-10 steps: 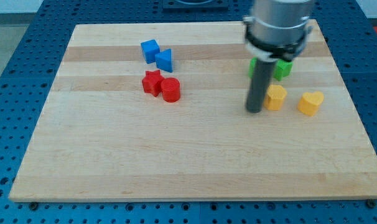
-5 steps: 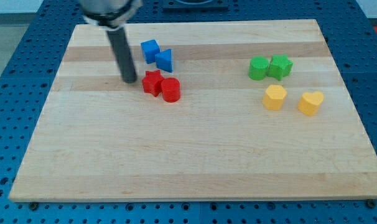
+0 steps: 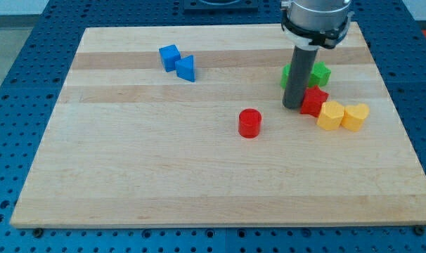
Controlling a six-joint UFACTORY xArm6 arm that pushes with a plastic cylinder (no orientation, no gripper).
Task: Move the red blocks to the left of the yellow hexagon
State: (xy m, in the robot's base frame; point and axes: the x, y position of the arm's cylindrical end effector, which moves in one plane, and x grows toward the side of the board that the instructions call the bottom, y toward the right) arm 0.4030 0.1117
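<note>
No claw here: my tip (image 3: 292, 106) (a bare rod) sits touching the red star (image 3: 313, 101) at its 9 o'clock, which abuts the yellow hexagon (image 3: 330, 116). The red cylinder (image 3: 249, 123) lies at 8 o'clock from my tip, well apart, mid-desk (image 3: 128, 169).

I can read no lettering, numbers or brand marks anywhere: nothing on the wooden board (image 3: 199, 176), nothing on the blocks beside my tip (image 3: 292, 107), nothing on the blue perforated table (image 3: 16, 84) around it.
</note>
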